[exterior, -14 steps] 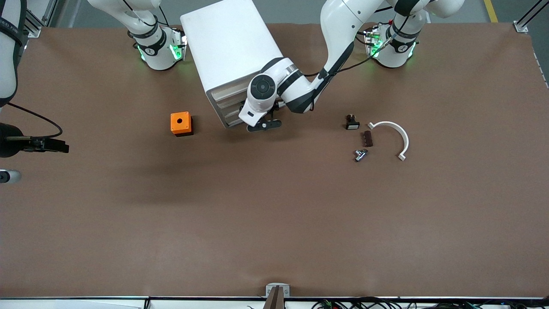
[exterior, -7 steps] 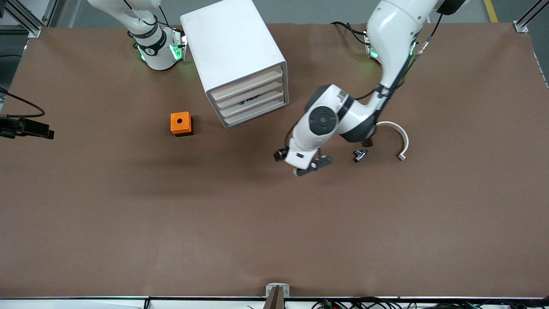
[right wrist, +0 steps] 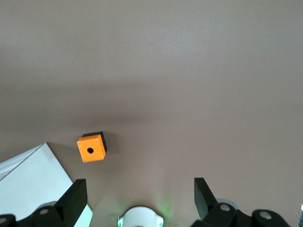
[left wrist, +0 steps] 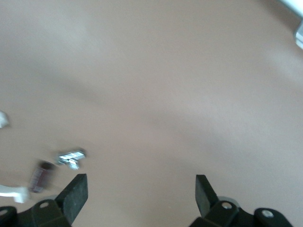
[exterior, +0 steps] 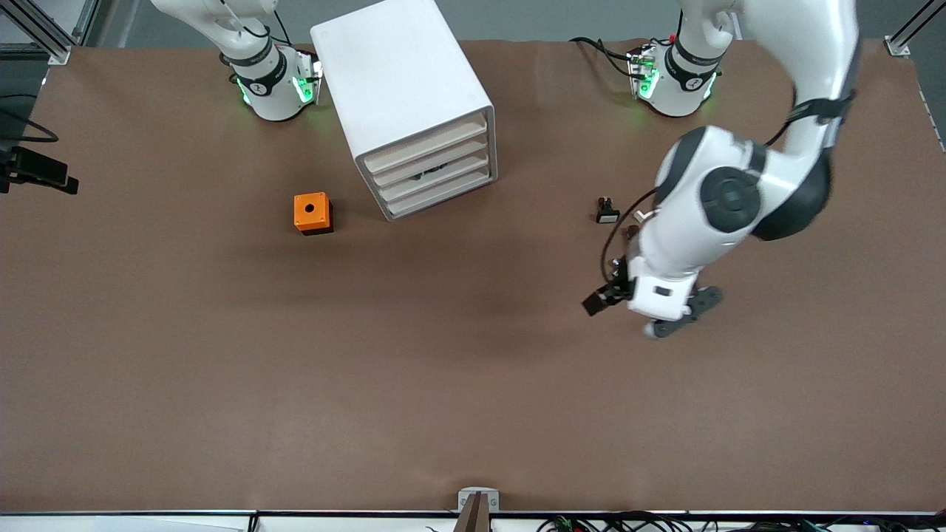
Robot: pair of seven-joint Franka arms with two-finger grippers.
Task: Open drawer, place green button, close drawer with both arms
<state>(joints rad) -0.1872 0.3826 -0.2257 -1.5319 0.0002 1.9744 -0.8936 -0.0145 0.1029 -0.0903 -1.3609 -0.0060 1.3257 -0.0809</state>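
Observation:
The white cabinet (exterior: 403, 89) stands at the back of the table near the right arm's base, and its three drawers (exterior: 432, 171) all sit pushed in. A corner of it shows in the right wrist view (right wrist: 33, 177). A small dark shape shows through one drawer front. The green button is not in view. My left gripper (exterior: 684, 314) is open and empty over bare table toward the left arm's end; it also shows in the left wrist view (left wrist: 141, 189). My right gripper (exterior: 44, 176) is open, empty and high over the table's edge at the right arm's end, as the right wrist view (right wrist: 141, 189) shows.
An orange box with a hole (exterior: 312, 213) sits beside the cabinet and also shows in the right wrist view (right wrist: 92, 147). A black button with a white cap (exterior: 606, 213) lies near the left arm. A silver part (left wrist: 71, 157), a brown part (left wrist: 40, 172) and a white curved piece (left wrist: 9, 191) lie under my left hand.
My left arm has swung away from the cabinet front toward the left arm's end of the table. My right gripper has moved toward the back along the table's edge.

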